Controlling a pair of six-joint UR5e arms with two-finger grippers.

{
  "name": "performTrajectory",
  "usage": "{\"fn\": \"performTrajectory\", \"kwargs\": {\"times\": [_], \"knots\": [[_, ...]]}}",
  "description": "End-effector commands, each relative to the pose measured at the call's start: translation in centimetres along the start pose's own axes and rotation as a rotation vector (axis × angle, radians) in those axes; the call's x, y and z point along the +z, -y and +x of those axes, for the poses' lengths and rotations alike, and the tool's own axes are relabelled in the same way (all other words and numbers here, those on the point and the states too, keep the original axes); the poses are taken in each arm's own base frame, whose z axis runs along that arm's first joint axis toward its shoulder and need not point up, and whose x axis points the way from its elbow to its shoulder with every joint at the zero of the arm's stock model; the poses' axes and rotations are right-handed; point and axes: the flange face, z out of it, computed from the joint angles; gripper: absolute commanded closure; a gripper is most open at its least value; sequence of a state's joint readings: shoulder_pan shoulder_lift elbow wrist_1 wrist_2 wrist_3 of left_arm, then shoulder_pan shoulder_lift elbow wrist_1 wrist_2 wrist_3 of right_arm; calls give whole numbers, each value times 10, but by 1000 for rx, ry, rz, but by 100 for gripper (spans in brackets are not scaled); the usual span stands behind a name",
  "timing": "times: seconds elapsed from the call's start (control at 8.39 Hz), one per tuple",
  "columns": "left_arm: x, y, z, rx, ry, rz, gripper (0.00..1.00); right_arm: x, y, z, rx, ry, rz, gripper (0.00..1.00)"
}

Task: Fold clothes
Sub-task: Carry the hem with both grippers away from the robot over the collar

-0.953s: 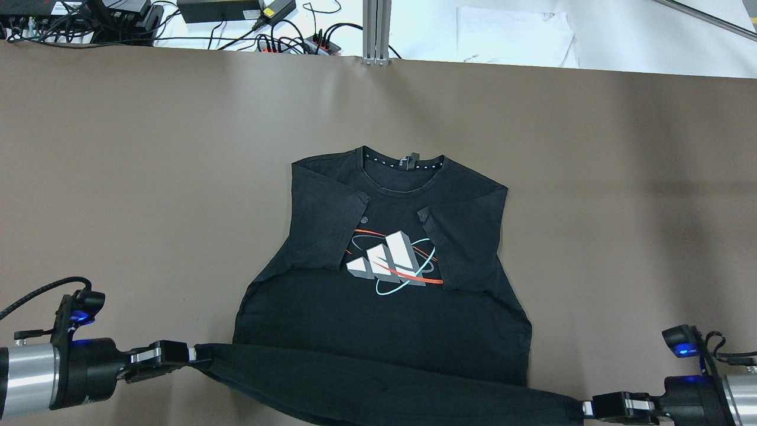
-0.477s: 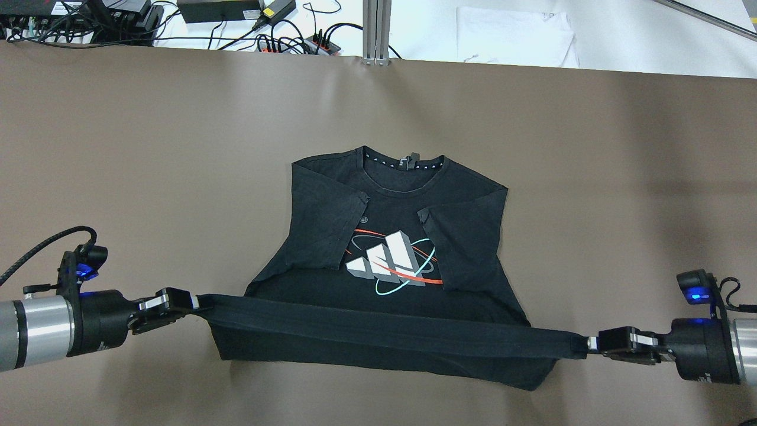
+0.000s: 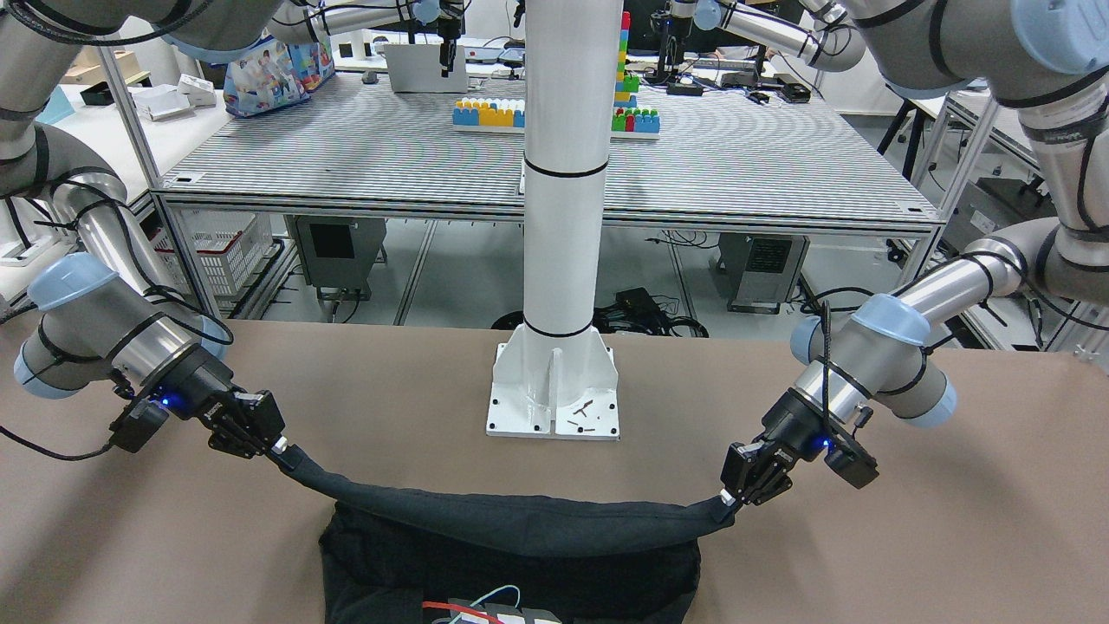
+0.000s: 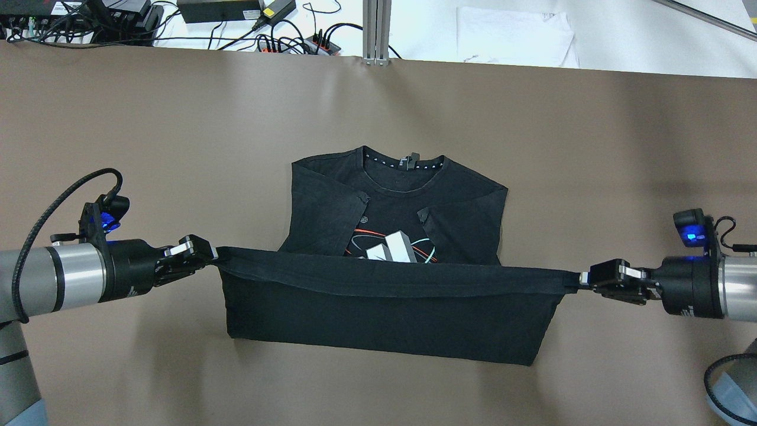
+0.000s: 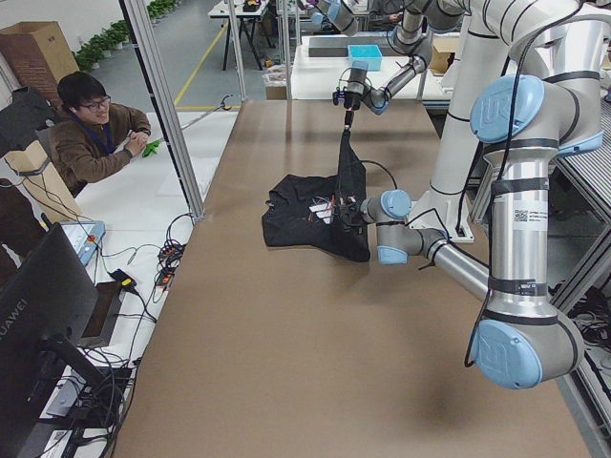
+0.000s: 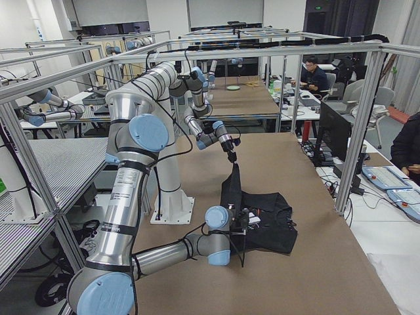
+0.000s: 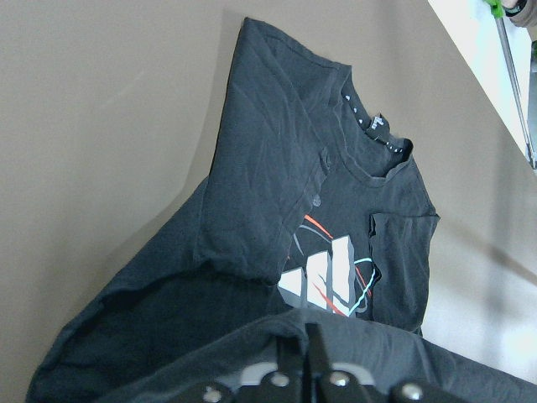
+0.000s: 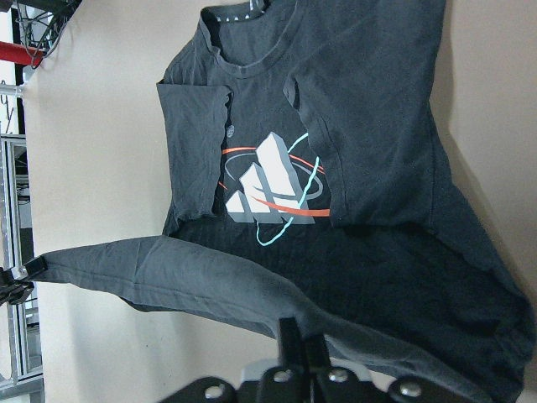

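A black T-shirt point(image 4: 396, 195) with a white three-stripe logo point(image 4: 391, 247) lies face up on the brown table, collar at the far side, both sleeves folded in. Its bottom hem point(image 4: 390, 278) is lifted and stretched taut between my grippers, partly covering the logo. My left gripper point(image 4: 208, 256) is shut on the hem's left corner. My right gripper point(image 4: 582, 278) is shut on the hem's right corner. The front-facing view shows the hem point(image 3: 511, 520) sagging between the left gripper point(image 3: 726, 498) and the right gripper point(image 3: 279, 448). The wrist views show the shirt point(image 7: 336, 218) point(image 8: 336, 168) below.
The brown table point(image 4: 148, 130) extends around the shirt. Cables and power supplies point(image 4: 225, 18) and white paper point(image 4: 514, 35) lie beyond its far edge. The robot's white base column point(image 3: 559, 260) stands at the table's near side. An operator point(image 5: 95, 134) sits past the far edge.
Both grippers have carried the held hem away from the robot toward the collar, raising it. The folded lower part now covers much of the logo.
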State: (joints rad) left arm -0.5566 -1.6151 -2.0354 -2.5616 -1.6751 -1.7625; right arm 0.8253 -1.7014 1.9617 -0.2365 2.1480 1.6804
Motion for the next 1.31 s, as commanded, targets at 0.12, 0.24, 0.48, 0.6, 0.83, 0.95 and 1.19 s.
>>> {"fn": "performTrajectory", "kwargs": {"times": [0.12, 0.24, 0.48, 0.6, 0.83, 0.95, 1.19], "knots": [[11, 33, 38, -10, 32, 76, 100, 12, 53, -41, -20, -89, 68, 100], [18, 41, 39, -12, 48, 90, 100, 19, 59, -40, -55, -125, 75, 100], [44, 64, 36, -9, 74, 125, 100, 36, 76, -27, -73, -173, 82, 100], [61, 77, 38, -13, 82, 144, 100, 58, 93, -24, -68, -184, 80, 100], [93, 101, 55, -18, 85, 174, 100, 90, 124, -25, -61, -198, 110, 100], [93, 114, 61, -23, 80, 194, 100, 95, 133, -23, -60, -206, 150, 100], [97, 136, 55, -36, 106, 199, 100, 89, 154, -16, -86, -228, 204, 100]]}}
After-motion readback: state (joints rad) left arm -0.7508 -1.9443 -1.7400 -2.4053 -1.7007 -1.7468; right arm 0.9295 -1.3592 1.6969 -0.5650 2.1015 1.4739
